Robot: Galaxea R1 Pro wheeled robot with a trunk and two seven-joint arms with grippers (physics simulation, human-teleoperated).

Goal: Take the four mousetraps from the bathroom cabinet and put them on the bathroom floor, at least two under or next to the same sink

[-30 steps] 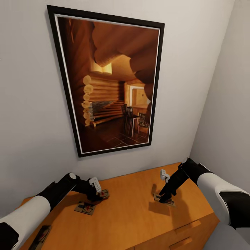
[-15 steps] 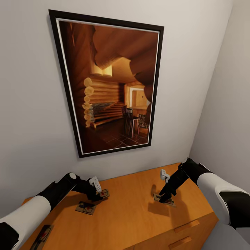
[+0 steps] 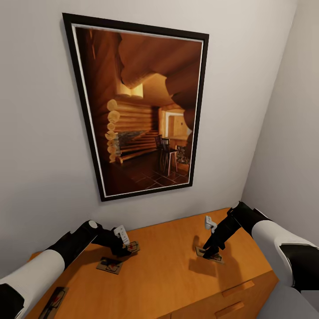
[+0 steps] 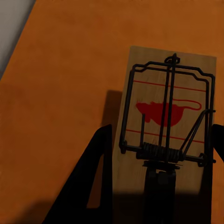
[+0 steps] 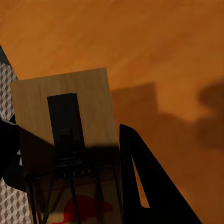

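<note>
The orange-brown cabinet [image 3: 168, 270] has four mousetraps on or just above its flat top. My left gripper [image 3: 122, 250] is shut on one mousetrap [image 3: 132, 246], whose tan board [image 4: 163, 116] and dark wire lie between the fingers [image 4: 100, 177]. A second trap [image 3: 109, 265] lies just in front of it. A third trap [image 3: 53, 301] sits near the cabinet's front left. My right gripper [image 3: 209, 253] is shut on the fourth mousetrap [image 3: 212, 255], which fills the gap between its fingers [image 5: 140, 182] as a tan board [image 5: 60, 107]. Cube-pattern floor tiles [image 5: 5, 88] show past the cabinet edge.
A large black-framed picture [image 3: 141, 106] of a log cabin hangs on the wall behind the cabinet. A second wall [image 3: 292, 133] closes the corner on the right. Wooden bar handles [image 3: 239, 288] mark the drawers at the cabinet's front right.
The head view shifted slightly between one second ago and half a second ago. Both arms and all the traps have stayed where they were.
</note>
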